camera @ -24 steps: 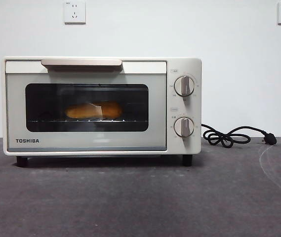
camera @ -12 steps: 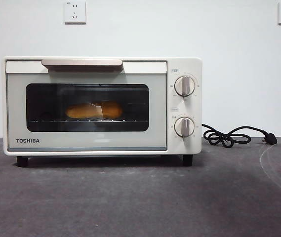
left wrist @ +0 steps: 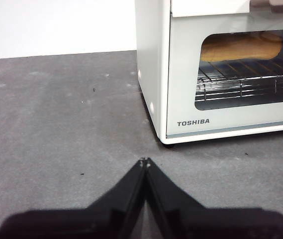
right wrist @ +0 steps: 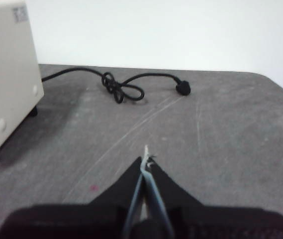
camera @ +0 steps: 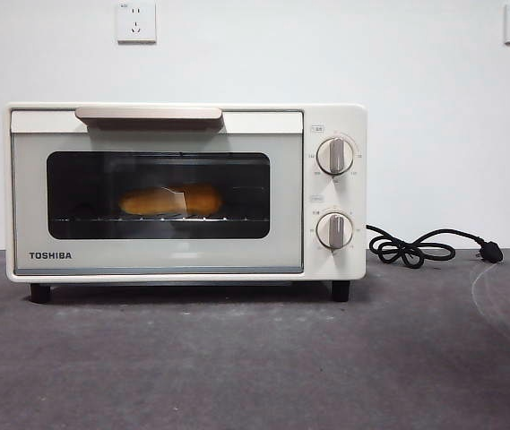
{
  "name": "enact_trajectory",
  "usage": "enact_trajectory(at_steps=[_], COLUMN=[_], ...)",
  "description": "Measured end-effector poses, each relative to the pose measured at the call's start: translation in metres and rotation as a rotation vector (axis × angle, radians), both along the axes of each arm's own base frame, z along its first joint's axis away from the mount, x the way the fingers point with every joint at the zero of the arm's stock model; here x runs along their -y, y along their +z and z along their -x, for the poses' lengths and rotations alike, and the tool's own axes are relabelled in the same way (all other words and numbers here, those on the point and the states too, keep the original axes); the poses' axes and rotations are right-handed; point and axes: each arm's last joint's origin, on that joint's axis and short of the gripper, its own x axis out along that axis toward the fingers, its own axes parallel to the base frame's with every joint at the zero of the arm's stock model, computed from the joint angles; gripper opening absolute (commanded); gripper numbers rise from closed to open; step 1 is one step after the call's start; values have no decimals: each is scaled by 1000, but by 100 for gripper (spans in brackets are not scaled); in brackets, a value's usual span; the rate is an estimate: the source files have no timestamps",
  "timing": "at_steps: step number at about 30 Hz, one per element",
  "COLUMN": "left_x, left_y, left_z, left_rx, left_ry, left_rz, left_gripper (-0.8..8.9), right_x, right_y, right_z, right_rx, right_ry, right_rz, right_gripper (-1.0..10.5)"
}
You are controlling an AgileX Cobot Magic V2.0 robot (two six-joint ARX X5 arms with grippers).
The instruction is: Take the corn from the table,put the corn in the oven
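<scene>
The left gripper [left wrist: 144, 162] is held low over the table [camera: 237, 358], off the oven's left front corner, with its jaws pressed together on nothing; it is judged to be parked there because no work remains for it. The oven [camera: 185, 193] is set squarely facing the front camera, its door shut beneath the beige handle [camera: 148, 114]. Through the dark window the corn [camera: 170, 200] is seen lying lengthwise on the wire rack [left wrist: 245, 82], roughly central in the cavity, so the task is taken as done. Two knobs [camera: 334, 156] are stacked on the right-hand panel. Further right, the black cord [camera: 411, 249] is left loosely knotted on the table, its plug unconnected, presumably kept clear of the working space. The right gripper [right wrist: 145, 160] is held over bare table near that cord, jaws likewise closed and empty.
</scene>
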Motion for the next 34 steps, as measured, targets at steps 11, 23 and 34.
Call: enact_trajectory(at_steps=[11, 23, 34], left_x=[0, 0, 0], left_y=[-1, -1, -1], left_z=[0, -1, -1], left_rx=[-8, -15, -16], left_ry=[0, 0, 0], left_rz=[0, -1, 0], left_gripper=[-4, -4, -4], right_x=[-1, 0, 0], right_y=[-9, -9, -9], right_z=[6, 6, 6], right_rx=[-67, -68, -67], right_ry=[-2, -14, -14], right_rz=[-25, -30, -30], right_gripper=[1, 1, 1])
